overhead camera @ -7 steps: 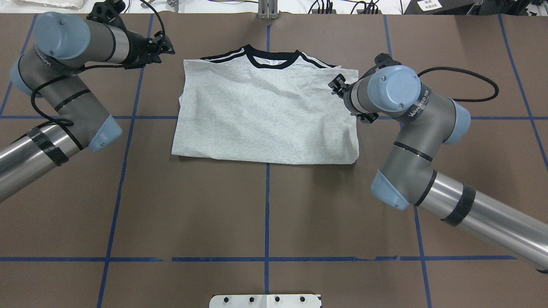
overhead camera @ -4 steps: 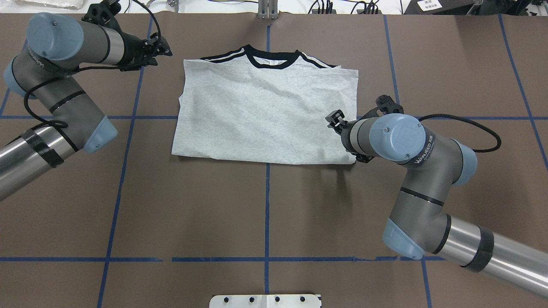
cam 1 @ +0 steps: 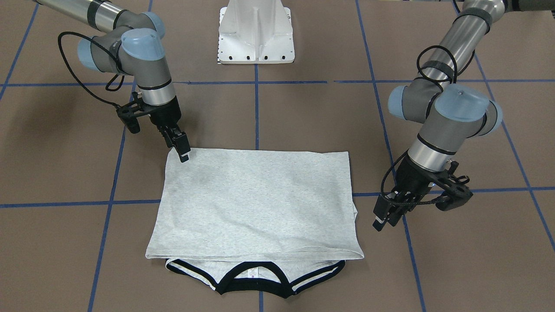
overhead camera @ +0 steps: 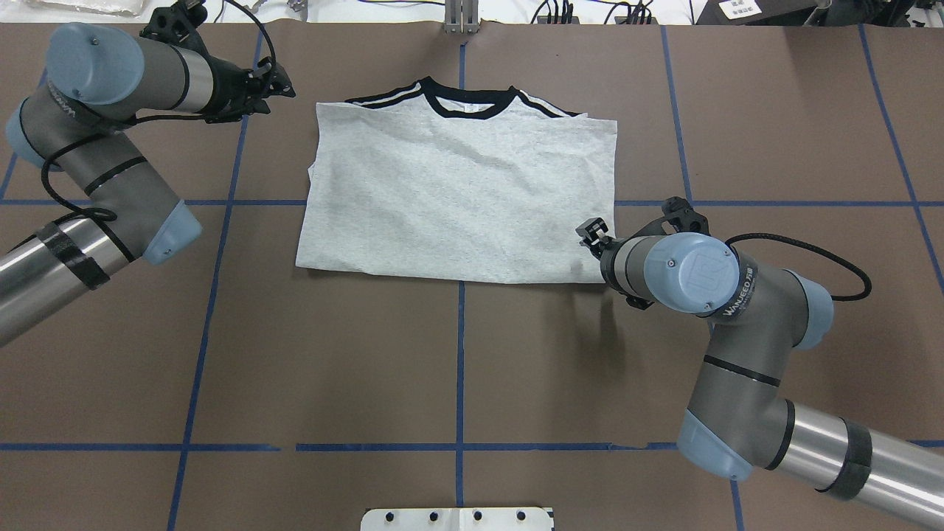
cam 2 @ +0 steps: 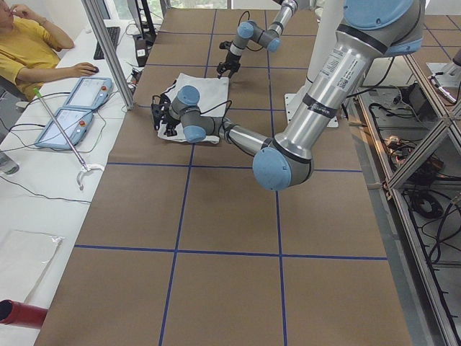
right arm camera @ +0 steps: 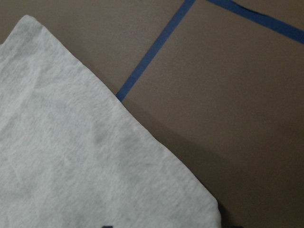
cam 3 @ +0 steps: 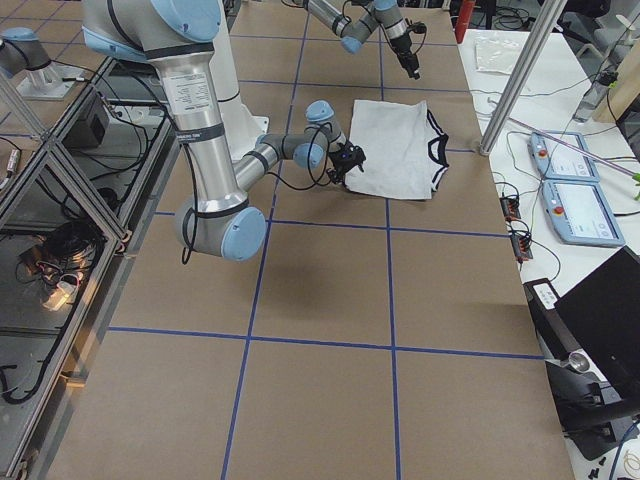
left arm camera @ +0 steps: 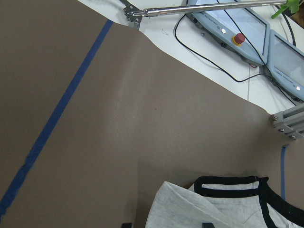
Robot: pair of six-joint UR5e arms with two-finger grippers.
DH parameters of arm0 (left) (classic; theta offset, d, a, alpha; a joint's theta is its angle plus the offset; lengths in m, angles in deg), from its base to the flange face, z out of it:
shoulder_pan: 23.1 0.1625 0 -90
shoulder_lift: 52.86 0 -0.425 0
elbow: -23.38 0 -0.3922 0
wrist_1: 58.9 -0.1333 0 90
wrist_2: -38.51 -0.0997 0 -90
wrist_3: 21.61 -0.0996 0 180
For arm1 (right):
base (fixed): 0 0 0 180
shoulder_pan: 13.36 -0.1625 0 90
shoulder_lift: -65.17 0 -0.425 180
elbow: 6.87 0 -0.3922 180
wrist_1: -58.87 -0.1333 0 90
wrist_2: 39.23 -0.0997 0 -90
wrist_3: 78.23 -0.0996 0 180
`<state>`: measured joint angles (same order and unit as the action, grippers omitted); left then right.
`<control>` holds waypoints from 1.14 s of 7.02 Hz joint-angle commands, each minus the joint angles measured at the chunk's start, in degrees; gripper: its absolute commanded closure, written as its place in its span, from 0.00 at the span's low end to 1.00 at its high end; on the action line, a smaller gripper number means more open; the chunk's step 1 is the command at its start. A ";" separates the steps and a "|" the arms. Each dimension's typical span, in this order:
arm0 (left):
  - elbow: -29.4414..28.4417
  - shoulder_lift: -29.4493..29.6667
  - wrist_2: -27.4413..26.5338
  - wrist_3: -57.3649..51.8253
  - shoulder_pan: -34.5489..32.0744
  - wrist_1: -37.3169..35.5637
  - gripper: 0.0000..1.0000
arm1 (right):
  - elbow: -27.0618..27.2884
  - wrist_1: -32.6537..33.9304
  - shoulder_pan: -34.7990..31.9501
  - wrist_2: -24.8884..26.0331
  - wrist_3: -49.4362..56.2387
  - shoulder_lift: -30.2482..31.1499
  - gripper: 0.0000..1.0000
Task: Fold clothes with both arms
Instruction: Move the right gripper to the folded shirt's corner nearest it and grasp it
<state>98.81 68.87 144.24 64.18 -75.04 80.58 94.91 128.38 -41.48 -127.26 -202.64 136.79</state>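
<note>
At the left, the left arm's black two-finger tool (cam 1: pixel 380 222): spread, two tips well apart in its wrist view, nothing between them. Hovers over the bare brown paper-covered bench (overhead camera: pixel 457 369), just beside the collar-end corner of the cloth but clear of it.

In the middle, toward the far side of the bench, the light heather-grey short-sleeved T-shirt (overhead camera: pixel 457 199) with black collar and black stripes. Lies flat as a near-rectangle, sleeves tucked in, a plain grey layer doubled over on top, collar peeking out at the far edge. No print in view. Likely to handle as light, soft, limp knit: apt to sag and twist from any single pinch, and to leave its lower layer behind under a shallow grip. Best taken at the corners, both ends of one edge at once, with every layer pinched so as to lift as one stack.

At the right, the right arm's black two-finger tool (cam 1: pixel 183 151): poised at the shirt's near right corner, tips just over or on the cloth. Cannot tell which, but they are spread. Looks a sound place to take hold for a further fold, given a matching grip at the near left corner.
</note>
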 commanded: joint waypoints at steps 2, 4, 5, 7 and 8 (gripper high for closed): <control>-0.02 0.00 -1.40 0.00 0.00 -0.09 0.42 | 1.50 0.01 1.84 1.19 -0.65 2.47 0.13; -0.02 0.00 -1.50 0.00 0.00 -0.09 0.42 | 1.15 0.01 1.93 1.55 -0.83 2.03 0.35; -0.02 0.00 -1.50 0.09 0.00 -0.09 0.42 | 0.88 0.01 1.93 1.55 -2.66 1.68 0.41; -0.02 -0.09 -1.59 0.00 0.00 -0.18 0.42 | 0.71 0.10 2.10 2.77 -3.90 1.24 0.41; 0.07 -1.13 -1.59 0.09 0.09 -0.09 0.42 | 0.79 0.10 1.84 2.95 -3.90 1.15 0.62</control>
<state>98.81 68.51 142.67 64.22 -75.01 80.43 95.70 128.45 -39.50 -124.74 -206.34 138.10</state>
